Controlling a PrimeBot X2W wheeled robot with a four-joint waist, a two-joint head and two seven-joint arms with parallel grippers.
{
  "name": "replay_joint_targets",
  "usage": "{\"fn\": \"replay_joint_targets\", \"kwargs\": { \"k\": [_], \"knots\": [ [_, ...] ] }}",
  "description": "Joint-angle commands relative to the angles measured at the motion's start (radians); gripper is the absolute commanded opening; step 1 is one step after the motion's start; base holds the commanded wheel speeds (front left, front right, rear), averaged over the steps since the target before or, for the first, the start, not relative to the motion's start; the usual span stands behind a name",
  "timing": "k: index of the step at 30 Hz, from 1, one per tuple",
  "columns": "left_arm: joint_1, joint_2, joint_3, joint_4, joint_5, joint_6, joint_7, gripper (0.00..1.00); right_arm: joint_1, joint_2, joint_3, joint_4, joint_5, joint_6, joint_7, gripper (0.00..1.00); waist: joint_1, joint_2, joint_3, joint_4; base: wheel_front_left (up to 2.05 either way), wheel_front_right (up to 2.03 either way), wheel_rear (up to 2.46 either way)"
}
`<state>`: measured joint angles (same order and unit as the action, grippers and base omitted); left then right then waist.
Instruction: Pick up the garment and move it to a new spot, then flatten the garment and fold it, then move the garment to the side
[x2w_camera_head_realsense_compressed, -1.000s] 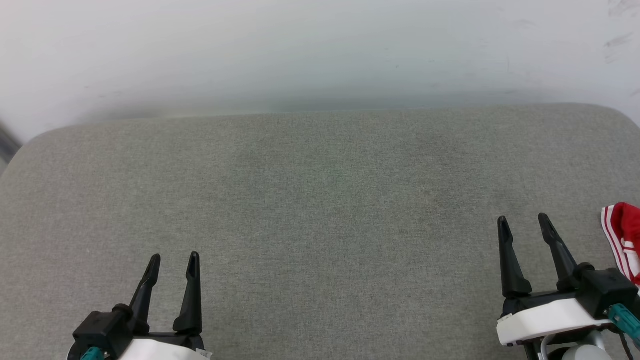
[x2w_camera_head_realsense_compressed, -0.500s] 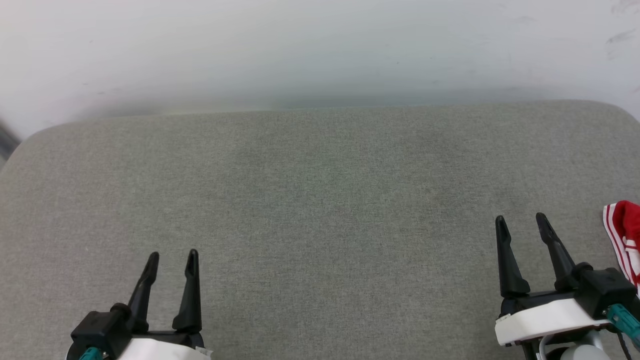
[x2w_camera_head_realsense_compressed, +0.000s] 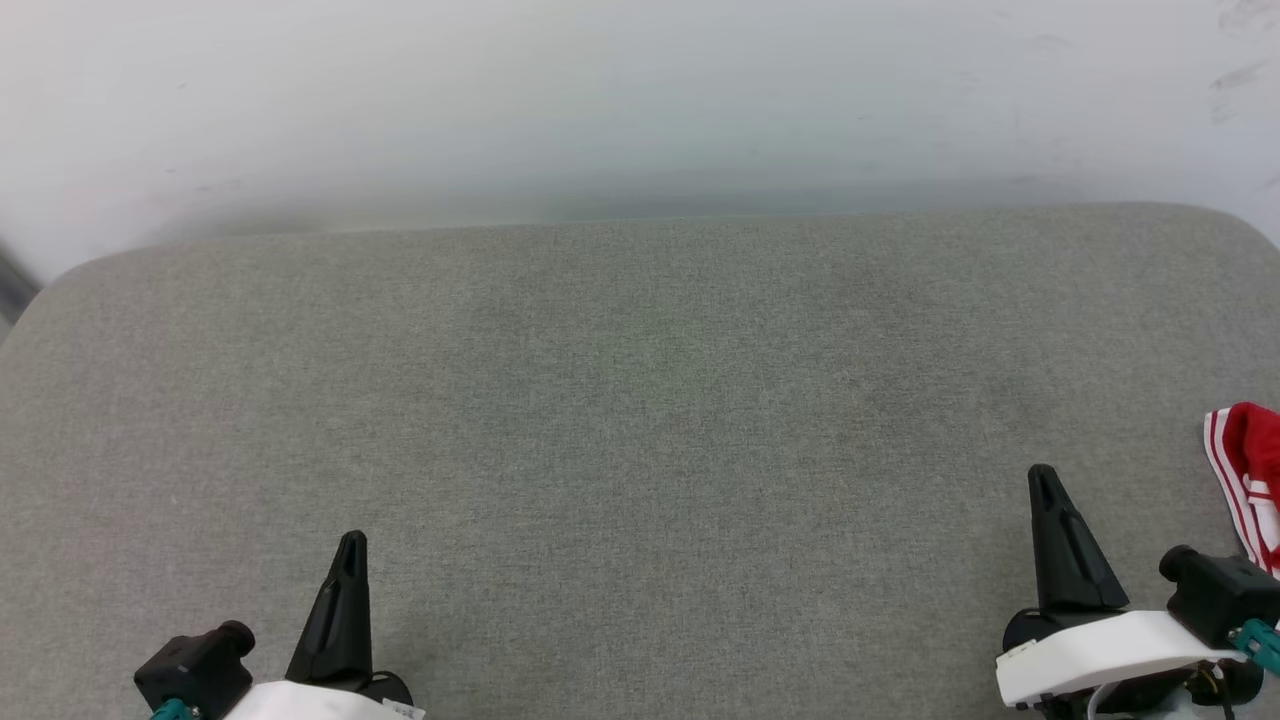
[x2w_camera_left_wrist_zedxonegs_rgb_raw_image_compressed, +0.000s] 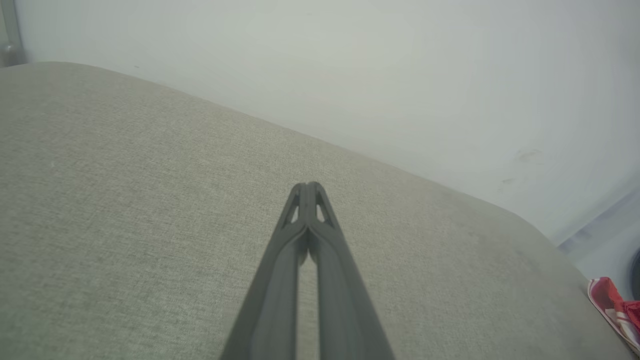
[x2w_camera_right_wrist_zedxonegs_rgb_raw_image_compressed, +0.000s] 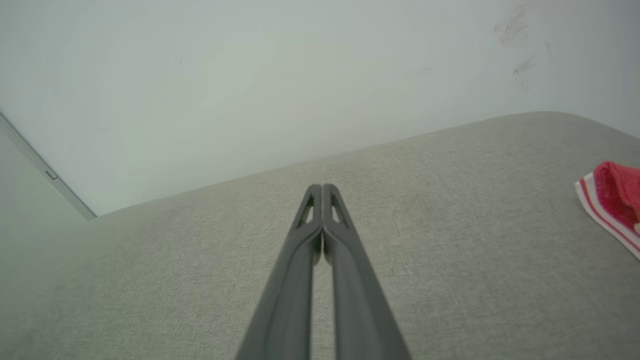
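Note:
The garment (x2w_camera_head_realsense_compressed: 1250, 470) is red cloth with red-and-white striped trim; just a corner of it lies at the far right edge of the grey cushion (x2w_camera_head_realsense_compressed: 640, 400). That corner also appears in the right wrist view (x2w_camera_right_wrist_zedxonegs_rgb_raw_image_compressed: 612, 202) and the left wrist view (x2w_camera_left_wrist_zedxonegs_rgb_raw_image_compressed: 612, 307). My right gripper (x2w_camera_head_realsense_compressed: 1045, 480) hovers at the lower right, just left of the garment, shut with nothing between its fingers (x2w_camera_right_wrist_zedxonegs_rgb_raw_image_compressed: 322, 192). Down at the lower left my left gripper (x2w_camera_head_realsense_compressed: 352, 545) is shut and empty too (x2w_camera_left_wrist_zedxonegs_rgb_raw_image_compressed: 310, 190).
A white wall (x2w_camera_head_realsense_compressed: 640, 100) rises directly behind the cushion's far edge. The cushion's corners are rounded at the far left and far right. A dark strip (x2w_camera_head_realsense_compressed: 12, 285) of something stands at the far left.
Both grippers have gone from open to shut, with nothing caught. Each now shows as a single dark point, sitting slightly lower in the head view. The garment has not moved.

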<state>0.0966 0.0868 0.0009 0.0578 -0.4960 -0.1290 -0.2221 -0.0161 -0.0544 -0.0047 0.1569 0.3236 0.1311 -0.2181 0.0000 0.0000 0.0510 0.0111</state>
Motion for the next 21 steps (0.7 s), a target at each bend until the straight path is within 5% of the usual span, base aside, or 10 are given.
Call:
{"fn": "replay_joint_targets", "kwargs": {
  "k": [1, 21],
  "knots": [
    [-0.027, 0.008, 0.003, -0.006, -0.048, 0.001, 0.009, 0.00, -0.024, -0.009, -0.002, -0.011, 0.055, 0.000, 0.009, 0.00, 0.0000, 0.0000, -0.001, 0.000, 0.00, 0.00, 0.00],
    [-0.077, 0.012, 0.012, 0.047, -0.336, -0.001, 0.077, 0.00, -0.045, -0.019, -0.012, 0.013, 0.383, 0.000, 0.077, 0.00, 0.0000, 0.0000, -0.009, -0.002, 0.00, 0.00, 0.00]
  ]
}}
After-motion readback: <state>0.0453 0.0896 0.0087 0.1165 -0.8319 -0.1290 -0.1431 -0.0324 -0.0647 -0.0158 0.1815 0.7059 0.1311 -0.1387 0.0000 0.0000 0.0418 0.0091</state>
